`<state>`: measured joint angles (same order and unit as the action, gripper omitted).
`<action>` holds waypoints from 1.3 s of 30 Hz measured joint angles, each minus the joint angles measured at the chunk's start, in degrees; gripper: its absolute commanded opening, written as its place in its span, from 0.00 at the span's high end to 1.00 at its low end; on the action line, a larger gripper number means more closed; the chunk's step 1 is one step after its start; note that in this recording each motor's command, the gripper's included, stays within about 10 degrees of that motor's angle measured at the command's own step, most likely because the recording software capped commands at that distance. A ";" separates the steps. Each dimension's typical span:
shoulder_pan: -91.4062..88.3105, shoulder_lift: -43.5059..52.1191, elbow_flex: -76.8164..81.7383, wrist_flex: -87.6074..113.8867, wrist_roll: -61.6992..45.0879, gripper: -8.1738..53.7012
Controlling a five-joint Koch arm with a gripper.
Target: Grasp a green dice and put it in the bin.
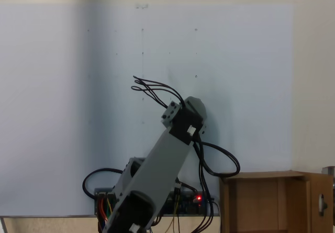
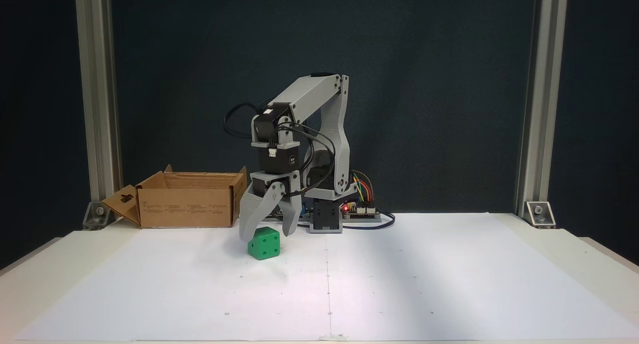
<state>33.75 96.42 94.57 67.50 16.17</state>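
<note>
The green dice (image 2: 264, 243) sits on the white sheet, a small bright green cube with dark pips. My gripper (image 2: 266, 234) hangs straight above it, open, its two grey fingers spread to either side of the cube's top. The fingertips reach about level with the dice's upper edge and nothing is held. The bin (image 2: 187, 200), a brown cardboard box with upright flaps, stands to the left of the arm in that fixed view; in the fixed view from above it shows at the lower right (image 1: 275, 201). There the arm's grey link (image 1: 157, 170) hides the dice.
The arm's base with a circuit board and coloured wires (image 2: 357, 206) stands behind the dice. Aluminium posts (image 2: 97, 104) rise at the table's back corners. White sheet (image 2: 399, 284) spreads in front and to the right.
</note>
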 measured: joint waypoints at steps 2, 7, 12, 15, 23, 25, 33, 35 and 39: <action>0.53 -0.44 0.00 -0.44 -0.26 0.20; 1.58 -1.85 0.18 -1.76 -1.23 0.20; 2.81 -3.78 0.09 -2.99 -1.23 0.24; 3.43 -3.78 0.62 -4.13 -2.20 0.28; 3.78 -3.96 0.70 -5.19 -3.34 0.37; 3.78 -4.13 0.88 -5.27 -3.34 0.37; 3.87 -4.22 2.20 -6.06 -3.34 0.41; 3.96 -4.22 2.29 -6.94 -3.34 0.53; 5.01 -4.13 2.72 -9.23 -3.34 0.68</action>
<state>38.76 92.29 97.29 58.27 12.83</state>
